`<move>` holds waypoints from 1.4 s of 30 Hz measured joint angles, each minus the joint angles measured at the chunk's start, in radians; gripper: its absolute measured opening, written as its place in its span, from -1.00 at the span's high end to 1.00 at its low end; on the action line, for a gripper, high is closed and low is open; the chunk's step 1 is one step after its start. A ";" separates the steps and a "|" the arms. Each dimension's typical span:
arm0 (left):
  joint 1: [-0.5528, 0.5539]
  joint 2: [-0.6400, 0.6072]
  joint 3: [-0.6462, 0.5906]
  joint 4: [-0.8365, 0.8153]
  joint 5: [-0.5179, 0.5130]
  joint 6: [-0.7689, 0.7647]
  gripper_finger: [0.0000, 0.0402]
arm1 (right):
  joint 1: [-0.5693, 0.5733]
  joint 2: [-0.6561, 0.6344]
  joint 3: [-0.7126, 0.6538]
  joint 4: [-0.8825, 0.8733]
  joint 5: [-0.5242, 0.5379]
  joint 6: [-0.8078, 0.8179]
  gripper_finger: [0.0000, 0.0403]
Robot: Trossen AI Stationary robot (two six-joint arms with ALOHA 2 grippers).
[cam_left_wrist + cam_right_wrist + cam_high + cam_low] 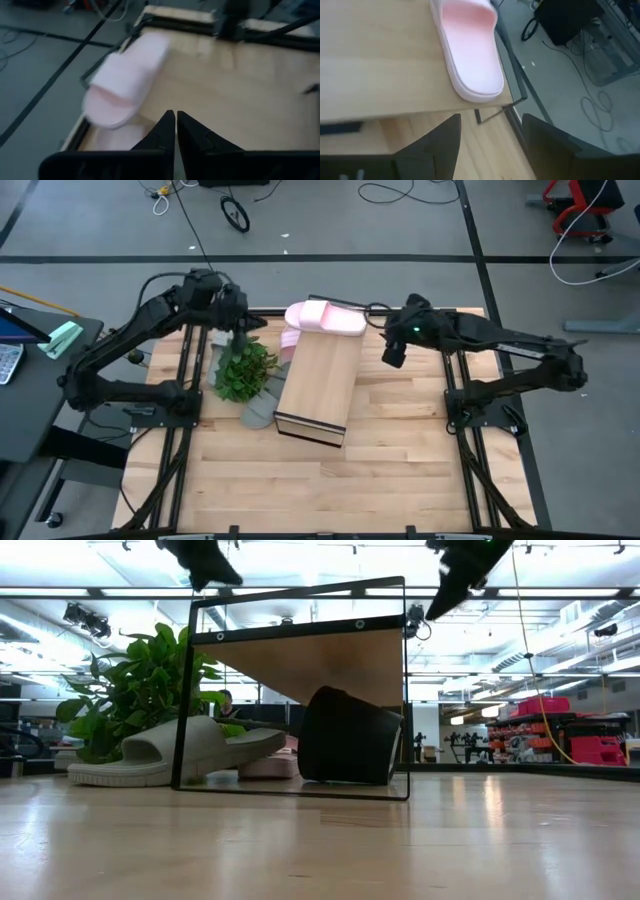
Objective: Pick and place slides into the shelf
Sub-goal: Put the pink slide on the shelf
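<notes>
One pale pink slide (325, 317) lies sole down across the far end of the shelf's top (318, 380); it also shows in the left wrist view (125, 80) and the right wrist view (472, 50). A second pink slide (290, 340) rests on the table at the shelf's left. A grey slide (262, 408) lies by the shelf's left side, partly inside the frame (170, 755). A dark rounded shape (350, 735) sits inside the shelf. My left gripper (238, 330) hovers shut, left of the pink slide. My right gripper (392, 355) hovers open to its right.
A leafy green plant (243, 370) stands on the table left of the shelf, under my left arm. The wooden table (400, 470) has bare room toward its near edge and on the right. Black frame rails (460, 430) run along both sides.
</notes>
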 joint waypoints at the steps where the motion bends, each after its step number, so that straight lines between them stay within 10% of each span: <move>1: 0.031 0.017 0.000 -0.002 0.010 0.014 0.91 | 0.002 -0.017 0.000 0.000 -0.001 0.020 -0.08; 14: 0.414 0.299 0.002 0.087 0.435 0.028 0.91 | 0.082 -0.133 0.000 -0.034 -0.080 0.241 -0.08; 32: 0.499 0.777 0.599 -0.340 0.283 0.147 0.71 | 0.190 -0.130 0.000 -0.058 -0.094 0.355 -0.08; 42: 0.481 0.956 0.620 -0.445 0.289 0.191 0.40 | 0.190 -0.130 0.000 -0.057 -0.093 0.428 -0.08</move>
